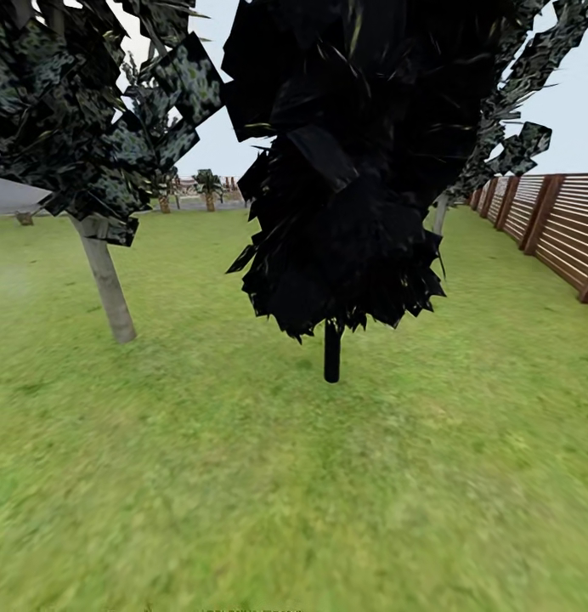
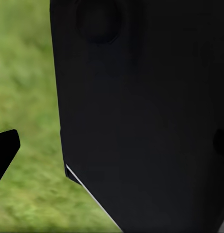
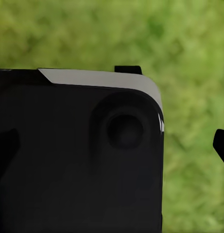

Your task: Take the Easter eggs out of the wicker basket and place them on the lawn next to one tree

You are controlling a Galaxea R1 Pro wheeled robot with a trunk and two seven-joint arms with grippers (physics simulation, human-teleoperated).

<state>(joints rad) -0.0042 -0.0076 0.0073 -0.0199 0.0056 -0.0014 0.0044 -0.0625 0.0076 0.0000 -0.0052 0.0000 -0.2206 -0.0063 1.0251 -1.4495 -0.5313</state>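
Note:
The Easter eggs and the wicker basket are out of view. Lawn of short mottled green grass spreads ahead of me. A tree with a pale grey, slightly leaning trunk stands at the left, under dark mottled leaves. In the left wrist view one black fingertip hangs over the grass beside my dark body panel. The right wrist view has a black fingertip far to one side, above grass, with nothing between the fingers.
A thin-stemmed black-leaved tree stands straight ahead, close by. A brown slatted wooden fence runs along the right. Another pale trunk rises near the fence. Small potted palms and a grey wall sit far back.

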